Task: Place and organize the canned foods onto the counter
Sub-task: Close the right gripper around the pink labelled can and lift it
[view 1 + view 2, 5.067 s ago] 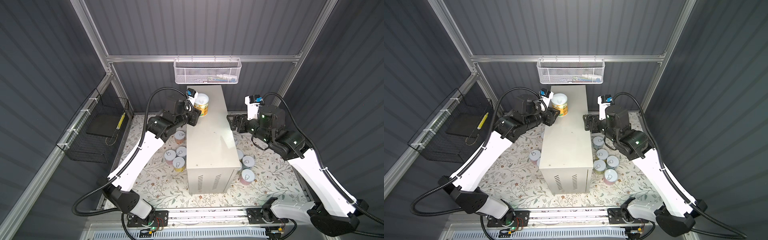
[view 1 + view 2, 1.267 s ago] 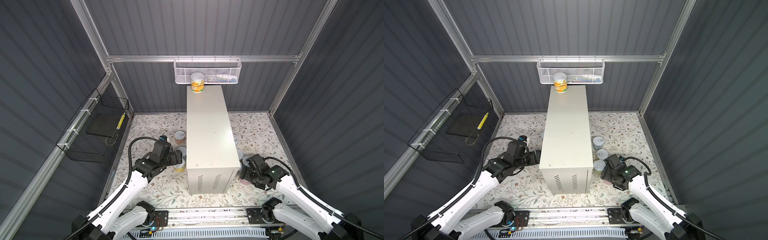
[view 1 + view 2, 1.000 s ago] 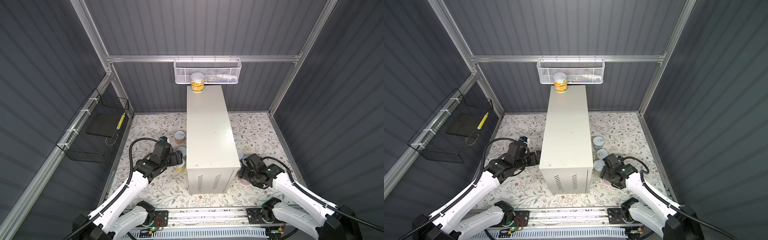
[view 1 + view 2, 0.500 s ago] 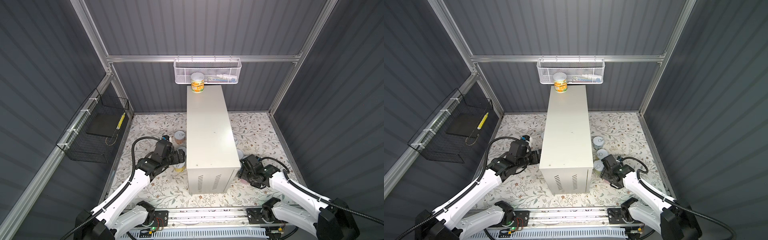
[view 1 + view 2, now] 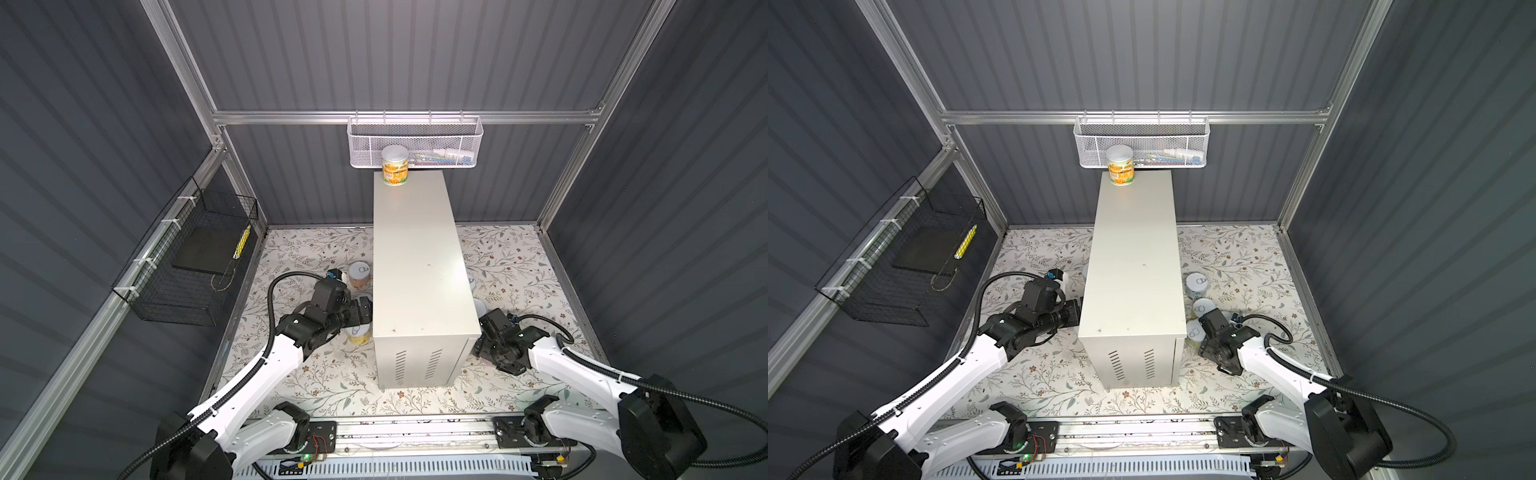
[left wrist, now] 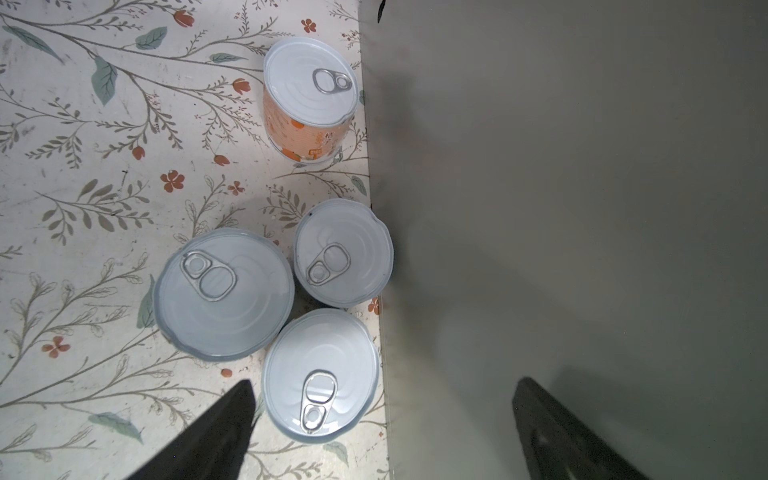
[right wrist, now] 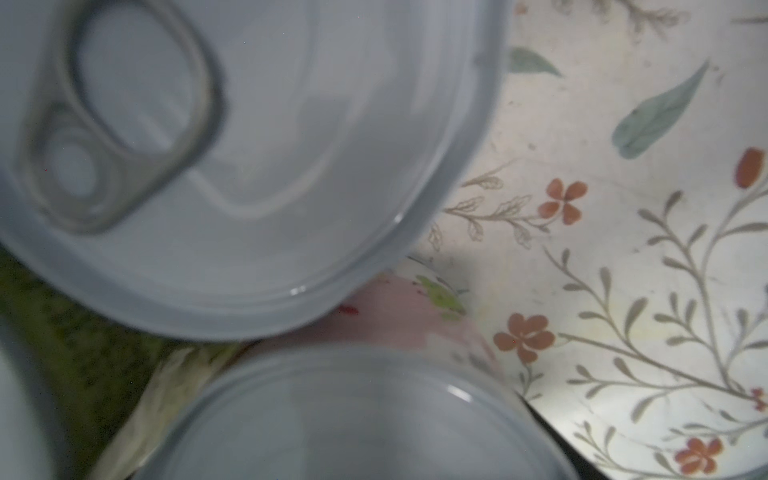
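Your left claw (image 6: 384, 384) stands wide and empty, one finger beside a pull-tab can (image 6: 320, 374) on the floral floor (image 6: 104, 166), the other in front of the counter (image 6: 582, 208) side. Your right claw (image 5: 1209, 326) sits low among blurred silver-lidded cans (image 7: 249, 145); it is mostly open. One round orange-labelled can (image 5: 395, 168) stands at the far end of the counter's smooth off-white top, its print unreadable.

Lab-like robot test cell: ribbed grey wall panels (image 5: 415, 54), aluminium frame (image 5: 407, 117), floral floor sheet (image 5: 316, 374), base rail (image 5: 415, 428).
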Available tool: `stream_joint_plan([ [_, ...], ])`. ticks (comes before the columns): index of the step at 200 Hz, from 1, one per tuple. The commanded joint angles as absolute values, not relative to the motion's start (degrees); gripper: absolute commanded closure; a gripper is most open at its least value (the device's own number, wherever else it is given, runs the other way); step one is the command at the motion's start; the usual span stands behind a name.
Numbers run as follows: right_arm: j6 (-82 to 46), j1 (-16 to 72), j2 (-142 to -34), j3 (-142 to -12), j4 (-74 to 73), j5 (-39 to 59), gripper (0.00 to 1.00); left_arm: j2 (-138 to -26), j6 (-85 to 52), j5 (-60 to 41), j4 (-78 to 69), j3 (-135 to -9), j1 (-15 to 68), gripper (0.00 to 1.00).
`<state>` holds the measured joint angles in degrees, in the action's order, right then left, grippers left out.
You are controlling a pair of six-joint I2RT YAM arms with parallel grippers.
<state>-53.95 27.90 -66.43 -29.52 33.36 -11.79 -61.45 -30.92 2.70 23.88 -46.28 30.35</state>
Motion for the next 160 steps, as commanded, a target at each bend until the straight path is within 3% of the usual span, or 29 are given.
stream_joint_plan([
  [1,-54.4,28.01,-66.57,-28.75,33.66,-12.15,0.18,-61.82,-30.62,2.02,23.23,-47.12,30.74,0.03],
  [26,-54.06,27.99,-65.53,-28.73,34.06,-12.28,0.24,-62.31,-30.42,2.02,23.11,-47.49,30.76,0.03],
  [55,-53.35,28.02,-64.51,-28.9,35.23,-12.6,0.45,-62.49,-29.7,2.37,23.47,-48.32,30.74,0.03],
  [69,-53.09,27.97,-61.88,-29.06,36.19,-12.39,0.64,-62.72,-29.16,2.54,23.93,-49.25,30.76,0.03],
  [83,-52.52,28.05,-60.19,-29.78,38.45,-11.43,0.98,-63.07,-28.28,2.8,24.96,-50.71,30.71,0.03],
  [86,-52.55,28.06,-59.96,-29.9,38.95,-11.43,1.0,-63.09,-27.97,2.95,25.28,-51.1,30.73,0.03],
  [127,-47.11,28.1,-50.32,-38.12,52.55,-10.28,1.0,-64.89,-23.7,6.51,32.47,-58.86,30.65,0.04],
  [160,-43.64,27.66,-50.0,-50.82,60.26,-8.87,1.0,-69.27,-20.02,7.1,41.2,-68.21,29.83,0.04],
])
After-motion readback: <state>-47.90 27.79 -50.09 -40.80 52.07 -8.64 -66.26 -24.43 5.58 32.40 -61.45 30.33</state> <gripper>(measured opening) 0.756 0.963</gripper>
